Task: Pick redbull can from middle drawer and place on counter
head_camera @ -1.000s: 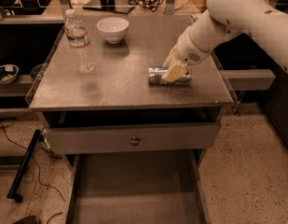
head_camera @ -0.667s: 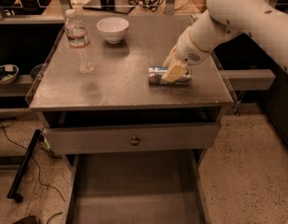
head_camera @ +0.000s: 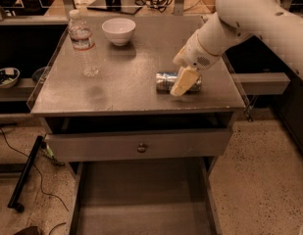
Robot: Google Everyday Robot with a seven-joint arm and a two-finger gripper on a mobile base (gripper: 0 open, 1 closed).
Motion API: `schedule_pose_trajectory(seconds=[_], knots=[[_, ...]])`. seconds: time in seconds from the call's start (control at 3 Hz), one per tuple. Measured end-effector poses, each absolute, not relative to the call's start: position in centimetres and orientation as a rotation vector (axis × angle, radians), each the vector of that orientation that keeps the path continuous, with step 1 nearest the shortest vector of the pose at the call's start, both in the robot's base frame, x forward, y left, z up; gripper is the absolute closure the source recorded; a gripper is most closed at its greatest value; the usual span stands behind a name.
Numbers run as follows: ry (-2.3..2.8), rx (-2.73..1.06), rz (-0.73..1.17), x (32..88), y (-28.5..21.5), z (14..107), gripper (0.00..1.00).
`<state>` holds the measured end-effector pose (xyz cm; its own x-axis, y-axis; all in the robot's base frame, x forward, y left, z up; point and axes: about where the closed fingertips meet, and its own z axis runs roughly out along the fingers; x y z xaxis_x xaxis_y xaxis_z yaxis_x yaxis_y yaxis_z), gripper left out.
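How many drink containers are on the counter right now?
2: water bottle standing back left; redbull can lying on its side front right, with the gripper at it.

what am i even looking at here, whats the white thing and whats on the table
It is a robot. The white arm comes in from the right and ends in a claw. The single camera looks down at the front of a grey counter. A bottle and a bowl stand on it. A small can lies on its side at the claw; the claw is open and does not grip it. Below, a drawer is pulled open.
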<state>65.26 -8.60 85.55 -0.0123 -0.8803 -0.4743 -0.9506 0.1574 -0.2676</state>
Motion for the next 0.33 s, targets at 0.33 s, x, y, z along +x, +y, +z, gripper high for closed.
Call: schedule_pose_trajectory(seconds=[0.33], knots=[[1.903,-1.735,0.171,65.26,-8.6,85.55,0.0]])
